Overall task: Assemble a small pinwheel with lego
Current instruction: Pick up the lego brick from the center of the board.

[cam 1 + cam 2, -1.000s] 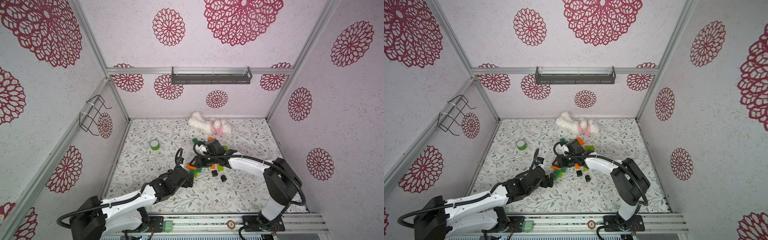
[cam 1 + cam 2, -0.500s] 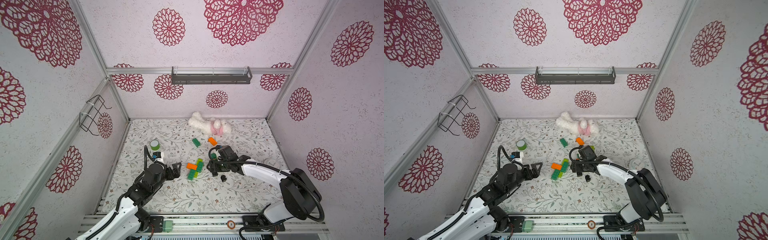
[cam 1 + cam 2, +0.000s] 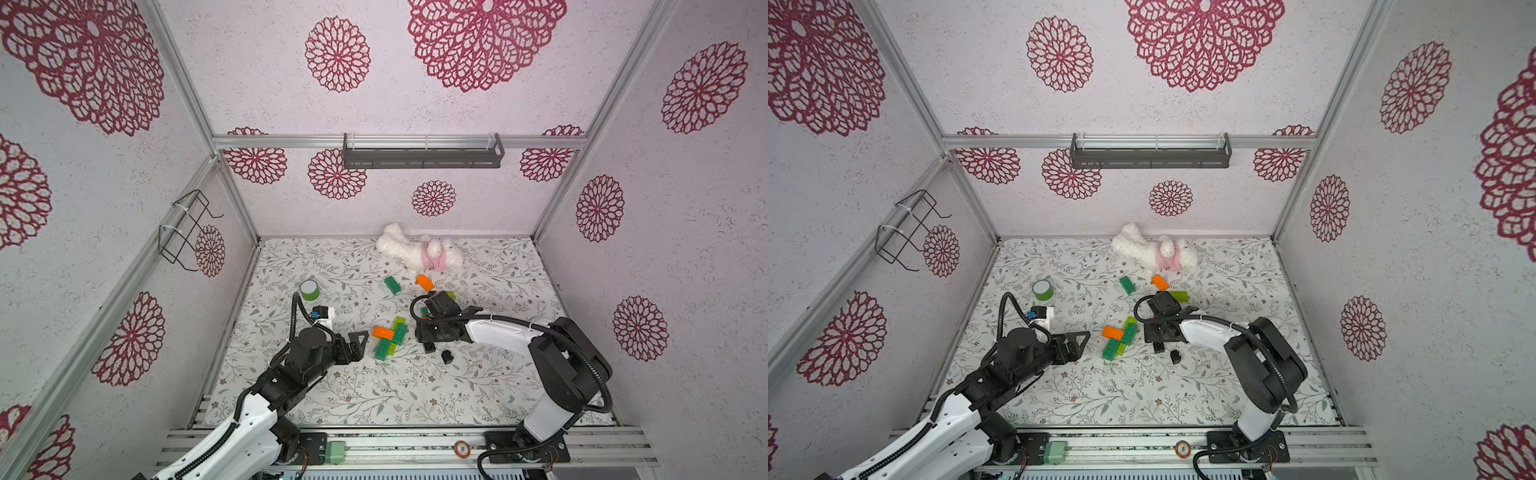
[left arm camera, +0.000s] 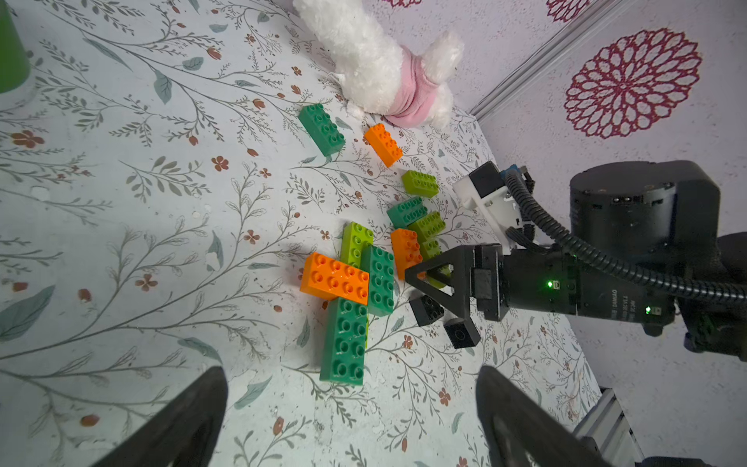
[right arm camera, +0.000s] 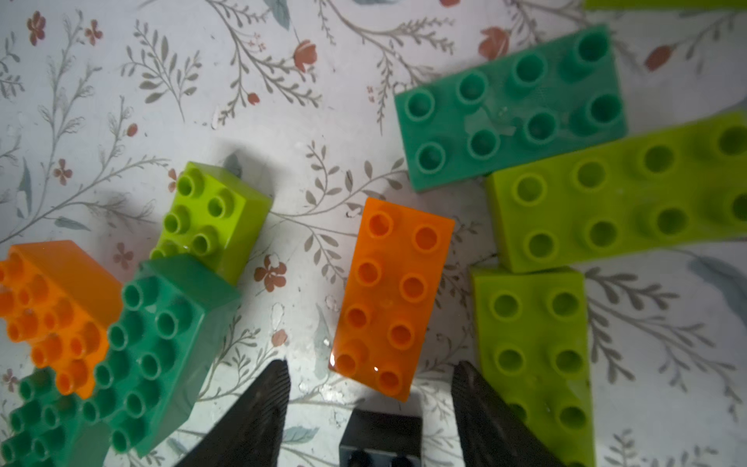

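The lego assembly (image 3: 388, 338) lies mid-mat: an orange brick (image 4: 335, 279) across dark green bricks (image 4: 345, 343) and a lime one (image 4: 355, 242). My left gripper (image 4: 349, 370) is open, just short of its dark green end, holding nothing. My right gripper (image 5: 370, 364) is open to the right of the assembly. A loose orange brick (image 5: 394, 299) lies flat ahead of its fingertips, and a black brick (image 5: 382, 438) sits between the fingers, untouched. A second black brick (image 3: 446, 356) lies nearby. Loose dark green (image 3: 392, 285), orange (image 3: 424, 282) and lime (image 3: 1179, 296) bricks lie farther back.
A white plush toy (image 3: 419, 251) lies at the back of the mat. A green tape roll (image 3: 309, 289) stands at the left. More lime and dark green bricks (image 5: 513, 109) crowd beside my right gripper. A grey shelf (image 3: 422, 151) and a wire rack (image 3: 187, 228) hang on the walls.
A second ago both grippers were over the assembly. The left arm has drawn back to the left and the right arm to the right, leaving the assembly lying free on the mat.
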Robot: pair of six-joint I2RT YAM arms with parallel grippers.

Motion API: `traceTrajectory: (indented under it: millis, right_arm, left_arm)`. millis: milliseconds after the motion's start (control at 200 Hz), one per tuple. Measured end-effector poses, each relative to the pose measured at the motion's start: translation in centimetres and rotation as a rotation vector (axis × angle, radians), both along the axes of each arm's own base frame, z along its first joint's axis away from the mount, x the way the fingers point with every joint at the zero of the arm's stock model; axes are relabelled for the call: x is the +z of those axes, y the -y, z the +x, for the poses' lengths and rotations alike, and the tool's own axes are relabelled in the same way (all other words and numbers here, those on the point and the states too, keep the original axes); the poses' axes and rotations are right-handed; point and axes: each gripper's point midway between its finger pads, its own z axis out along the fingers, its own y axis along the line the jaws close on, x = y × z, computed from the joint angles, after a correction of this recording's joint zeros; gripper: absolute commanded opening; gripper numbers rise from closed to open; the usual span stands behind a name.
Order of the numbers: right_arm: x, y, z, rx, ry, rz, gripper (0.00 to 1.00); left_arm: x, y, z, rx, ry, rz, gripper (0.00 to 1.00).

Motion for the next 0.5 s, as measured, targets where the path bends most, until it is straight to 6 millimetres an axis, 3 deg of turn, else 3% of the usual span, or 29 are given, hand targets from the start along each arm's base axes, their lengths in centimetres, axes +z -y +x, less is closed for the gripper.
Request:
traceTrajectory:
  millis: [230, 400, 500]
  right_arm:
    - [-0.6, -0.8, -0.1, 0.015, 0.023, -0.057, 0.62]
    - [-0.6, -0.8, -0.2, 0.003, 0.039, -0.083, 0.51]
    - [-0.6, -0.6, -0.1, -0.014, 0.047, -0.091, 0.49]
  left_arm:
    - [0.6, -0.4, 0.0, 0.013, 0.021, -0.011, 0.97]
    - [1.6, -0.8, 0.0, 0.032, 0.053, -0.028, 0.97]
    - [1.5, -1.0, 0.1, 0.039, 0.053, -0.028, 0.97]
